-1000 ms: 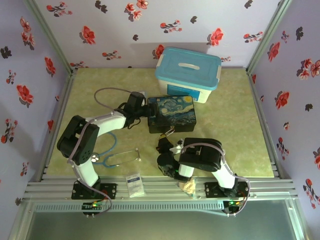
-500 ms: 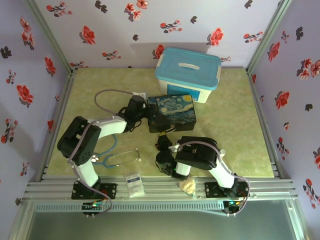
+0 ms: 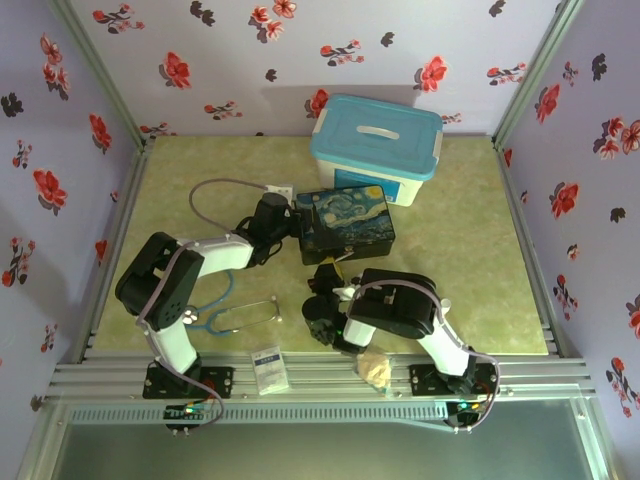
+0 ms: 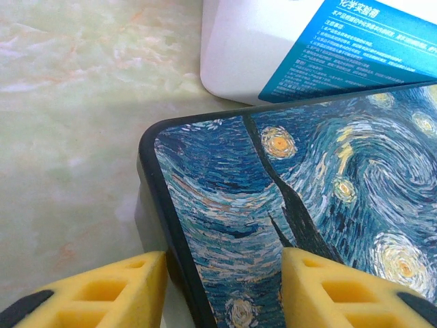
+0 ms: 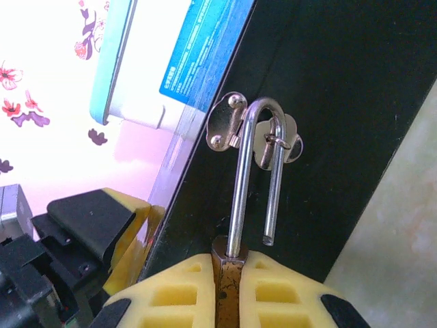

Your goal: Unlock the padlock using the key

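**Item:** padlock (image 5: pixel 229 268), brass body clamped in my right jaws (image 5: pixel 229 290), at the front wall of the painted tin (image 5: pixel 355 82) on the counter (image 5: pixel 410 260).
**Shackle** (image 5: pixel 254 113): threaded through the tin's hasp (image 5: pixel 220 123); short leg out of the body, free end bare.
**Unlocking:** judged done, though the keyway is hidden from me.
**Left jaws** (image 4: pixel 225 290): spread, straddling the tin's corner.
**Outstanding:** probably only slipping the shackle off the hasp.

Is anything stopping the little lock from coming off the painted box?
Yes. The right gripper pinches the padlock, but its open shackle is hooked through the clasp on the tin.
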You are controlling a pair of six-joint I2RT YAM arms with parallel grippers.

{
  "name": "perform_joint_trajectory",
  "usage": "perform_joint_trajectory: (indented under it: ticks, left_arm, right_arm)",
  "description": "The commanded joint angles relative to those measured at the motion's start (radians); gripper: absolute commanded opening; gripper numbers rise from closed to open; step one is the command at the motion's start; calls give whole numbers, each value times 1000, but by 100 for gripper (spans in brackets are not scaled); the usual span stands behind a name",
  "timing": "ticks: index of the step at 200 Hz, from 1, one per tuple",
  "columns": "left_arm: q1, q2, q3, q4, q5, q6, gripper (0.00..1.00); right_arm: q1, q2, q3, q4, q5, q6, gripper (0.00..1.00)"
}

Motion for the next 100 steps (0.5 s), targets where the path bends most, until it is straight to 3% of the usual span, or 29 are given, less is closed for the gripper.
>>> perform_joint_trajectory:
  ticks: [1,27,55,86,100]
  left_arm:
    - [23,86,-85,-351,-57,77,45]
    - [24,67,-98,-353,-58,85,45]
    - [29,59,-99,-352,-55,86,45]
    - [31,41,-84,-366,-55,94,44]
    - [30,31,-71,-381,-54,97,44]
  right_arm:
    - [-30,6,4,24,121,-29,0]
    - [-46,-44,-73,23,123,-73,0]
    - [-59,-114,-123,24,-90,-175,0]
    - [-60,-121,-214,26,-254,4,0]
    - [-48,-120,-225,27,-301,10,0]
